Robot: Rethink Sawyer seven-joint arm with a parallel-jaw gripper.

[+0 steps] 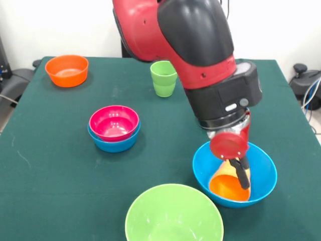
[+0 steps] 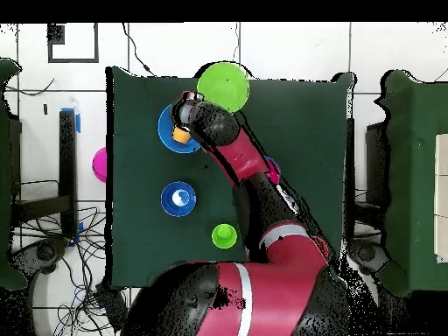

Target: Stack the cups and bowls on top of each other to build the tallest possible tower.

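My gripper [image 1: 242, 173] reaches down into the large blue bowl [image 1: 263, 175] at the front right, shut on the orange-yellow cup [image 1: 226, 185]. That cup lies tilted in the bowl, its mouth facing the camera, and one black finger [image 1: 244, 175] crosses its rim. The large lime green bowl [image 1: 173, 216] stands at the front edge. A small pink-red bowl [image 1: 114, 122] sits nested in a small blue bowl [image 1: 115, 144], left of centre. The light green cup [image 1: 163, 78] stands upright at the back. A small orange bowl [image 1: 66, 70] rests at the back left.
In the overhead view another small blue bowl [image 2: 178, 199] stands mid-table, hidden behind the arm in the front view. A magenta-purple round thing [image 2: 100, 164] sits at the table's left edge. Chairs and cables surround the table.
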